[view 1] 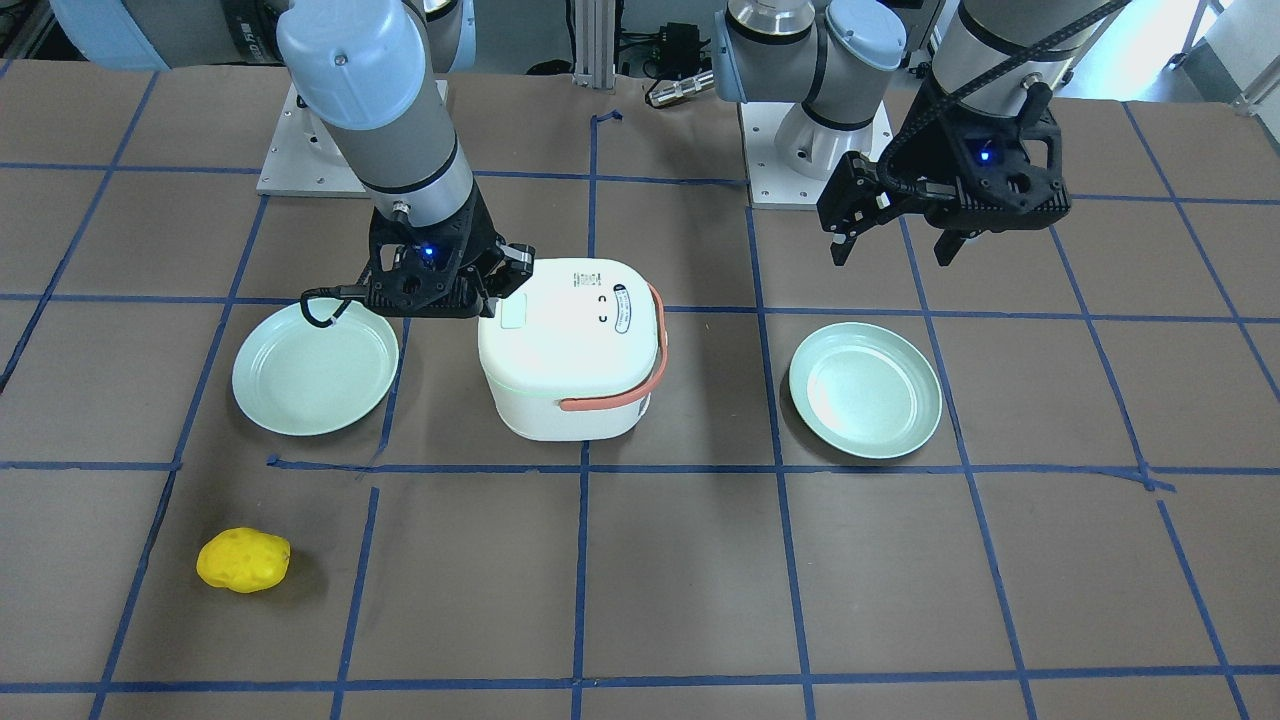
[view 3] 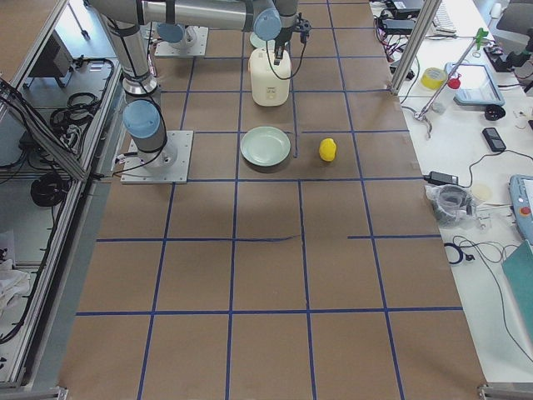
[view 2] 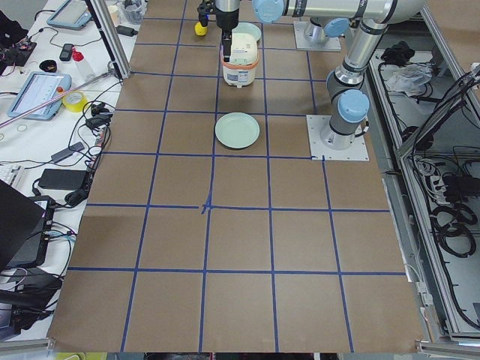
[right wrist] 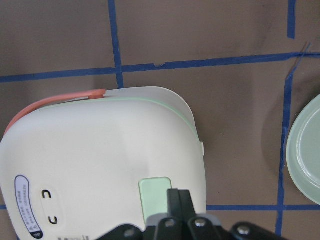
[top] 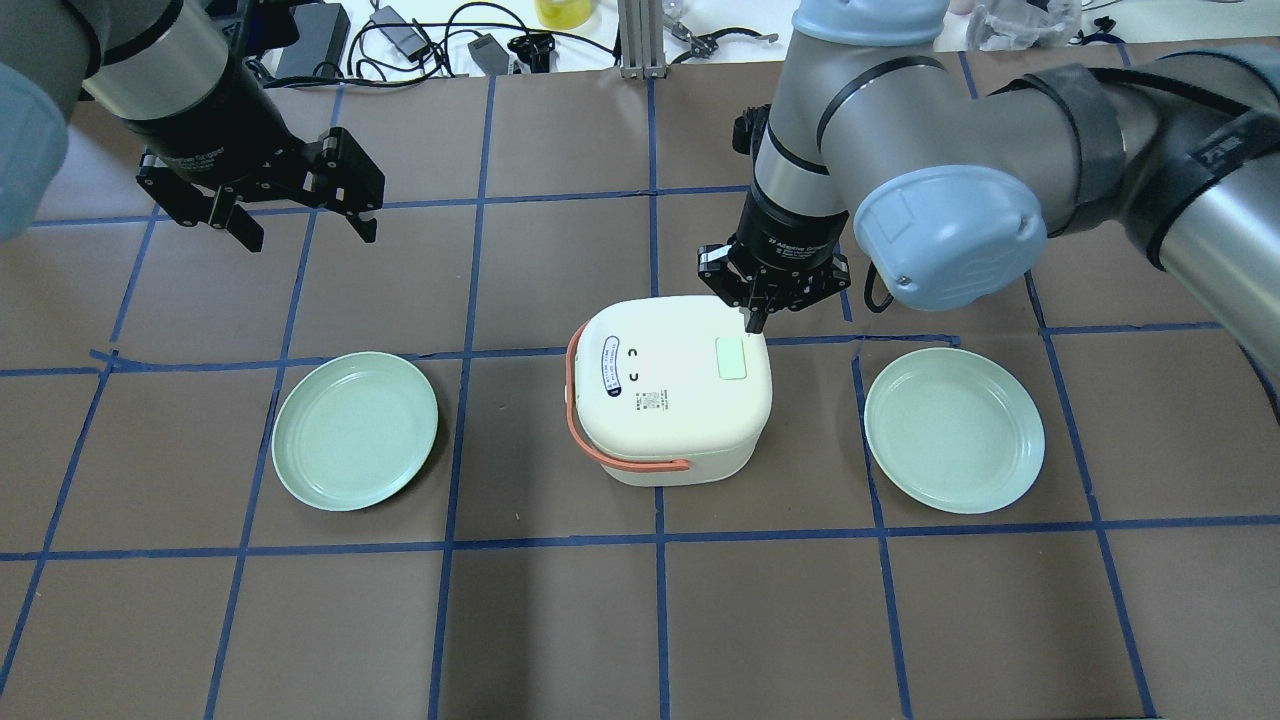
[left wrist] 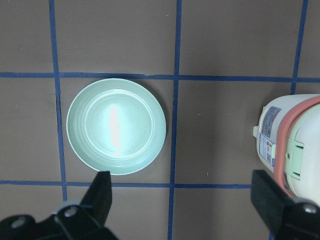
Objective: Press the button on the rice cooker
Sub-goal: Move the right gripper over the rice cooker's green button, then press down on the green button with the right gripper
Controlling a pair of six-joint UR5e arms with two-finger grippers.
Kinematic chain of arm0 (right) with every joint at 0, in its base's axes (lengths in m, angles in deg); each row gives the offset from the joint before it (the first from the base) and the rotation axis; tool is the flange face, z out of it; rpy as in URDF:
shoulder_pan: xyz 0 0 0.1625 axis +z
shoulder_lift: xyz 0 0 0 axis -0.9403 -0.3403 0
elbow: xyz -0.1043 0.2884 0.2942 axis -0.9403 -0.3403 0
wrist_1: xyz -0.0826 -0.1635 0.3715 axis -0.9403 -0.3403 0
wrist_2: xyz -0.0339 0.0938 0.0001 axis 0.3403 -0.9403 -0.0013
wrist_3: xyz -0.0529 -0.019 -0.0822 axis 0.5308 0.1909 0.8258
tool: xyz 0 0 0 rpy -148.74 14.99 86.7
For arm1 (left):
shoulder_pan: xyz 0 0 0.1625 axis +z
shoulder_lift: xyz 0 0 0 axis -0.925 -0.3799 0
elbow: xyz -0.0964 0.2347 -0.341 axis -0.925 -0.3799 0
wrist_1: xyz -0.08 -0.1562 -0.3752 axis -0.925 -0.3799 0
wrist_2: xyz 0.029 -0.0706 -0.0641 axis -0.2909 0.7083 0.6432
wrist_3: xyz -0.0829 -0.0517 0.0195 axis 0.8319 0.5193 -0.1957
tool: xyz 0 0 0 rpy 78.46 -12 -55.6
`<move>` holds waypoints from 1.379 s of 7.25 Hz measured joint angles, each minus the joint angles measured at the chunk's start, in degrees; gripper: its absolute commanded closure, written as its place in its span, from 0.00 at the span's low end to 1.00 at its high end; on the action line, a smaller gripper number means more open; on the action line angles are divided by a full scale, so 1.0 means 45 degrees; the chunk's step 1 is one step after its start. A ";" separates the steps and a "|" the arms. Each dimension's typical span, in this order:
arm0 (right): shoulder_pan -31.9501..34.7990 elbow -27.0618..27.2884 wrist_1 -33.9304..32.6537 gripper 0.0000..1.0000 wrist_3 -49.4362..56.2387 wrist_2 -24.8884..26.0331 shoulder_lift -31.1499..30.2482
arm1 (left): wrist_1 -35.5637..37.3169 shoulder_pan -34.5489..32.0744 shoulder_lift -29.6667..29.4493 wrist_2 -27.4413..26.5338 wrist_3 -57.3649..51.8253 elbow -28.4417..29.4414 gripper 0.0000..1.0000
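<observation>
The cooker sits in the middle of the counter between a left plate and a right plate. Its handle lies to the left and the pale green button is on the right of its top. The right gripper hangs over the far right corner, its fingers clenched into one blunt tip, presumably to poke rather than grasp. The tip is at the button's edge; I can't tell if it touches. The left gripper hovers far left, fingers released and holding nothing, well out of the way.
</observation>
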 measured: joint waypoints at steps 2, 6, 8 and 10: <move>0.0016 0.0276 -0.0102 1.00 0.0083 -0.0341 0.0016 | 0.0000 0.0000 0.0000 0.0000 -0.0005 0.0000 0.00; 0.0025 0.0696 -0.0424 1.00 0.0127 -0.0726 0.0031 | 0.0000 0.0000 0.0000 0.0000 -0.0012 0.0000 0.00; 0.0027 0.0727 -0.0483 1.00 0.0113 -0.0745 0.0032 | 0.0000 0.0000 0.0000 0.0000 -0.0012 0.0000 0.00; 0.0028 0.0729 -0.0493 1.00 0.0124 -0.0749 0.0121 | 0.0000 0.0000 0.0000 0.0000 -0.0012 0.0000 0.00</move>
